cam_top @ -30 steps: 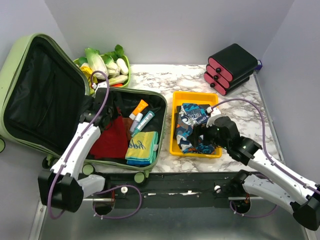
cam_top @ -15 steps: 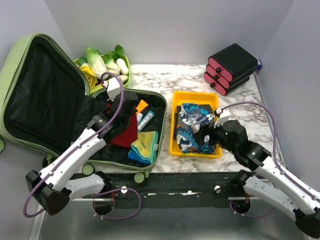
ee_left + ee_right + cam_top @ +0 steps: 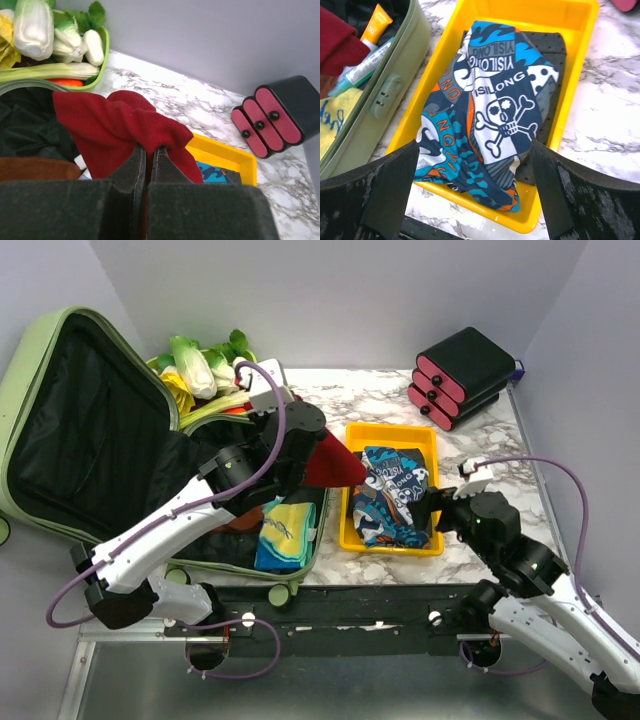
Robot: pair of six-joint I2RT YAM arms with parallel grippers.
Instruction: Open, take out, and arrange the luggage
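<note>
Since one second ago: left hand (image 3: 290, 409) raised out of the luggage (image 3: 25, 375) base and swung toward 3 o'clock; right hand (image 3: 432, 508) drawn back toward 5 o'clock, off the yellow tray (image 3: 352, 532).

Nearest, at 5 o'clock: right hand spread wide and empty, hovering over the right rim of the tray. Judged reason: clearing the drop zone above the patterned cloth (image 3: 390, 495) lying in the tray.

Next, at 9 o'clock: luggage lying open on the tabletop (image 3: 480, 445), lid propped back toward 10 o'clock, base holding a folded yellow-and-blue cloth (image 3: 285, 535) and tubes (image 3: 367, 62). Left open for repeated access.

Mid-field: left hand pinched tight on a red cloth (image 3: 115, 120), gripped at one fold, remainder hanging free over the luggage rim just beside the tray. Judged step: transfer to the tray. Release only once fully over the tray; risk of draping across the rim.

Farthest, at 11 and 1 o'clock: vegetable basket (image 3: 215, 370) and black box (image 3: 462, 375), well apart from both hands.
</note>
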